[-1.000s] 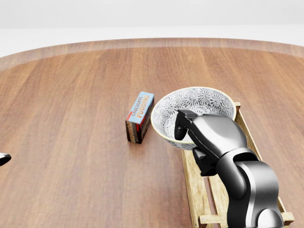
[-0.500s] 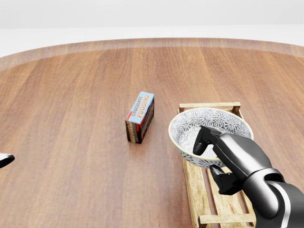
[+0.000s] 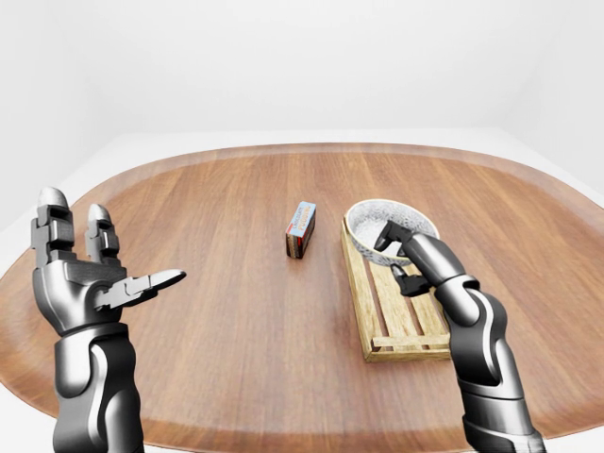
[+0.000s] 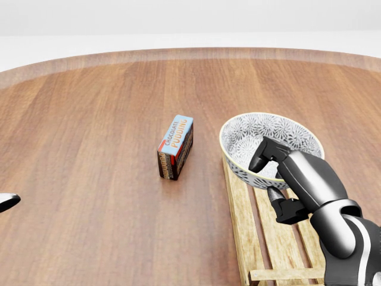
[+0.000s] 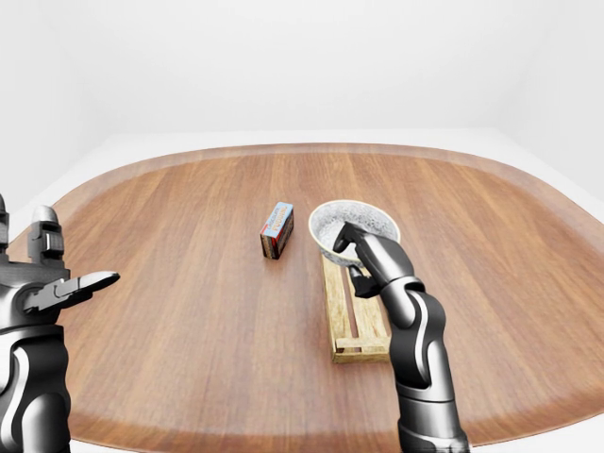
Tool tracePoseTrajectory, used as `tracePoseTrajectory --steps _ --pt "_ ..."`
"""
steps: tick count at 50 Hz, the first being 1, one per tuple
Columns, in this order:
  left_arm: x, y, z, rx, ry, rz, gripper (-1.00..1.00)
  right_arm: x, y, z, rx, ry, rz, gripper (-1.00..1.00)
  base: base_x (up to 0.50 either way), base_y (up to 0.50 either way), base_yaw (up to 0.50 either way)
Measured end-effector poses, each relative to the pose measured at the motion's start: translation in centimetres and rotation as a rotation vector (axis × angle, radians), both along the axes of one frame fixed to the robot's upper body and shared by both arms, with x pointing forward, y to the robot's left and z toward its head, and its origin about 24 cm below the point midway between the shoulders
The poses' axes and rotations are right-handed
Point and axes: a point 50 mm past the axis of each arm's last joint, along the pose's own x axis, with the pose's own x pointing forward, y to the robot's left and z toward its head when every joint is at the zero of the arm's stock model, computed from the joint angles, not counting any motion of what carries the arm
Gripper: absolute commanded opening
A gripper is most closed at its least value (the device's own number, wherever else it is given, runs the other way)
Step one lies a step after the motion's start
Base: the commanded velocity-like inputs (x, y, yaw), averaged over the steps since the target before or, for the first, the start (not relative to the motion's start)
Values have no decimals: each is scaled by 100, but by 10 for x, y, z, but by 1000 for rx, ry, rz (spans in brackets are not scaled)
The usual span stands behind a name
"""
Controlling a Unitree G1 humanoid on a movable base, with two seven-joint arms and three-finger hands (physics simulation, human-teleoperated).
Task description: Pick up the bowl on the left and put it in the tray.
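Note:
The patterned white bowl [image 4: 271,145] is over the top end of the wooden slatted tray [image 4: 241,226] and hides that end. My right hand [image 4: 268,179] is shut on the bowl's near rim, fingers inside and the thumb under the outer wall. Whether the bowl rests on the slats or hangs just above them I cannot tell. My left hand [image 3: 113,278] is raised at the left of the left-eye view, open and holding nothing; only a sliver of it [image 4: 6,201] shows in the head view.
A chocolate pudding box [image 4: 175,147] stands on the round wooden table [image 4: 89,119], just left of the bowl and tray. The table's rim curves along the top of the head view.
My right hand has carried the bowl rightward, away from the pudding box, and it now stands over the tray's top end. The left hand has barely moved.

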Motion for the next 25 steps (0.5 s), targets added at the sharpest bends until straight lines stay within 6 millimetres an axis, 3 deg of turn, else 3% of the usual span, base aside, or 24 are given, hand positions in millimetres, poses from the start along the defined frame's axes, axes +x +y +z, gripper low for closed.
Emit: tracePoseTrajectory --steps 14,25 --pt "0 0 0 1 0 1 100 24 -1 0 21 -30 -22 -100 0 0 0" --pt "-1 0 0 1 0 0 100 31 -7 2 67 -57 -47 -100 0 0 0"
